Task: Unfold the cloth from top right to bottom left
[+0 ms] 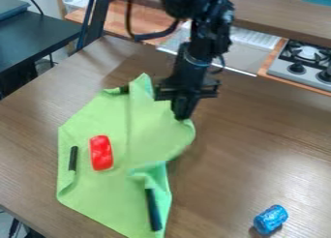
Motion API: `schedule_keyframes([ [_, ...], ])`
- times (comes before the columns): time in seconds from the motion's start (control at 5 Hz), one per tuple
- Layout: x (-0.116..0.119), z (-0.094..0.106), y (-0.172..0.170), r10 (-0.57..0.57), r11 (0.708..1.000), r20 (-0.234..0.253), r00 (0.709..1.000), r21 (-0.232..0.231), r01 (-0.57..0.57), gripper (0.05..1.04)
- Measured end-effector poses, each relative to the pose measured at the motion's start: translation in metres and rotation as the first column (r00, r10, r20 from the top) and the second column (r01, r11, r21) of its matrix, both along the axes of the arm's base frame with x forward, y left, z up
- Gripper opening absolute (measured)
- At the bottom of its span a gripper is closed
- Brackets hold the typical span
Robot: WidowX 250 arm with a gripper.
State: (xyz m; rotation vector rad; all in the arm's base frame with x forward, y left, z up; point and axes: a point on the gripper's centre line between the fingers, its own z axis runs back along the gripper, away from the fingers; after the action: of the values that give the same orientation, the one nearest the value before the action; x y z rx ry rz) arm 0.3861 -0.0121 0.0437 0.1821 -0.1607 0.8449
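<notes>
Nearest the viewer, the green cloth (103, 208) is running down to the bottom edge of the view, and to its right a blue can (270, 219) is lying on the brown table (239, 150), well apart from it. A long black stick (153, 209) is resting on the cloth's lower right side, just below a rumpled fold that is showing a bluer face. Farther up, a red block (101, 153) is sitting on the flat left part, with a short black stick (73, 158) lying beside it near the left edge.

Beyond these, the gripper (182, 115) is hanging over the cloth's upper right, its tip meeting the rounded, turned-over edge; it is holding the fabric there. At the far end the cloth is rising into a small peak.

The cloth is looking thin, light and soft, so it is probably going to sag and crease rather than swing over as a sheet. A pinch on the loose layer alone, right at that upper right edge, is seeming best; a deeper bite is risking both layers. The things lying on top are likely to be dragging or rolling as the fabric is shifting.
</notes>
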Motion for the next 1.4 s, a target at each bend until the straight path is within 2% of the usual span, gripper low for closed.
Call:
schedule_keyframes([
  [0.4,0.019,-0.004,-0.036,0.015,1.000,-0.003,1.000,0.005,-0.015,0.059],
  [0.6,0.031,-0.007,-0.054,0.025,1.000,0.024,0.999,0.010,-0.025,0.059],
  [0.8,0.043,-0.008,-0.064,0.045,0.999,0.032,0.998,0.010,-0.045,0.059],
  [1.2,0.062,-0.003,-0.082,0.078,0.997,0.052,0.996,-0.010,-0.077,0.059],
  [1.4,0.069,0.003,-0.091,0.076,0.997,0.082,0.994,-0.025,-0.074,0.076],
])
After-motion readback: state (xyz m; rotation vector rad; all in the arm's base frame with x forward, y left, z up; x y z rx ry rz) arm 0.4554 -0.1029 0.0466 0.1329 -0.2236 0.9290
